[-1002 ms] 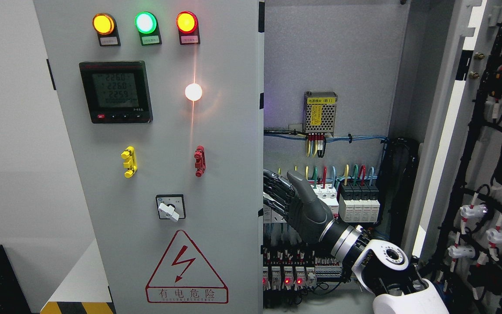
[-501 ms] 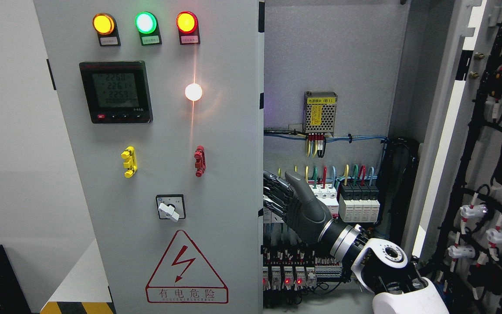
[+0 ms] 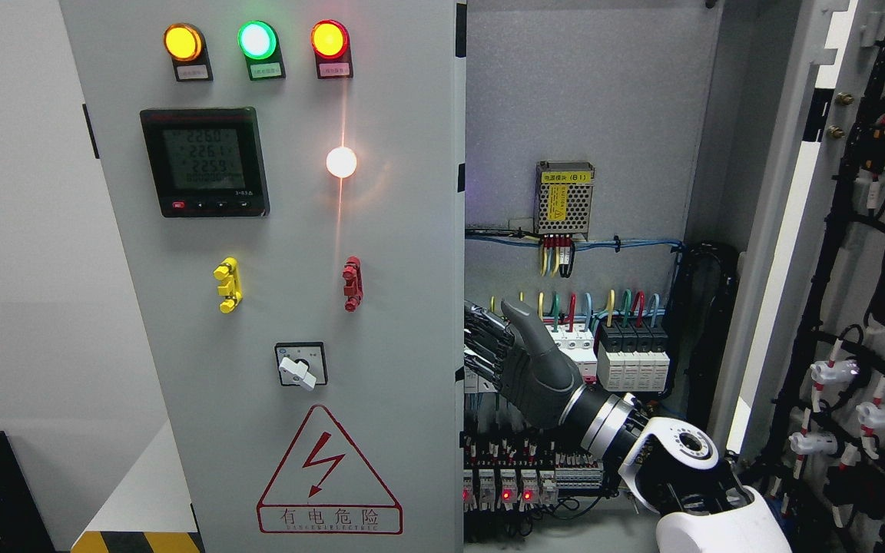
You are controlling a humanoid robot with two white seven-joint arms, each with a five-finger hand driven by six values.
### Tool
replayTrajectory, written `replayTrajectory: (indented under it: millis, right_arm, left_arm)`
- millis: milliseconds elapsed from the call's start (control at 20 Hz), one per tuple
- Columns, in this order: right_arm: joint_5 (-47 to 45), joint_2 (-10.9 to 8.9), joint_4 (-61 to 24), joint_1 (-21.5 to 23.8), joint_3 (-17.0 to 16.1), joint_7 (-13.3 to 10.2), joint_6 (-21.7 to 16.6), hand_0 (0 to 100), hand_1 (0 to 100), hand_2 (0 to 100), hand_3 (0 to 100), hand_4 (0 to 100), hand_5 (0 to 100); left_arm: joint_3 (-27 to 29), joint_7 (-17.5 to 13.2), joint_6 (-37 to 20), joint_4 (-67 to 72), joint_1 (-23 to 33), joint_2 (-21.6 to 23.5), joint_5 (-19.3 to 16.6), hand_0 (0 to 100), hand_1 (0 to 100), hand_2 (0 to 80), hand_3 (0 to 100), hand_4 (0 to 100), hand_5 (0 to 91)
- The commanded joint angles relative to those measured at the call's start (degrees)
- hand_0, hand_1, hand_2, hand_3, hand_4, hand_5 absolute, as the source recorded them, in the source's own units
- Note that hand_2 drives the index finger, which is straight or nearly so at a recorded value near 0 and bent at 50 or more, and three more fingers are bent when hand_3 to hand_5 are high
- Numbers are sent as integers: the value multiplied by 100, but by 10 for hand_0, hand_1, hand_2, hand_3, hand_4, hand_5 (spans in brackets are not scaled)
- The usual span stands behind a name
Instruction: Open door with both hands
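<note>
Open gap between left door edge and swung-out right door, wide enough for an arm. Right hand already in there, close against the left door's edge. Behind it, breakers and upright colored wires crowding the lower cabinet. Above, bare back panel with only 1 power supply protruding.

Dark-grey right hand, silver wrist, seemingly white forearm.
</note>
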Motion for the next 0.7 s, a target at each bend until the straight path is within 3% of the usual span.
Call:
replayTrajectory:
  millis: [0, 651]
  right_arm:
    - [-44, -7, -2, -15, -1, 26, 1, 191, 0, 0, 0, 0, 0]
    - [-44, 19, -19, -41, 17, 237, 142, 191, 0, 0, 0, 0, 0]
  left_arm:
    - [-62, -3, -1, 3, 0, 0, -62, 0, 0, 0, 0, 0, 0]
    - [-62, -3, -1, 3, 0, 0, -62, 0, 0, 0, 0, 0, 0]
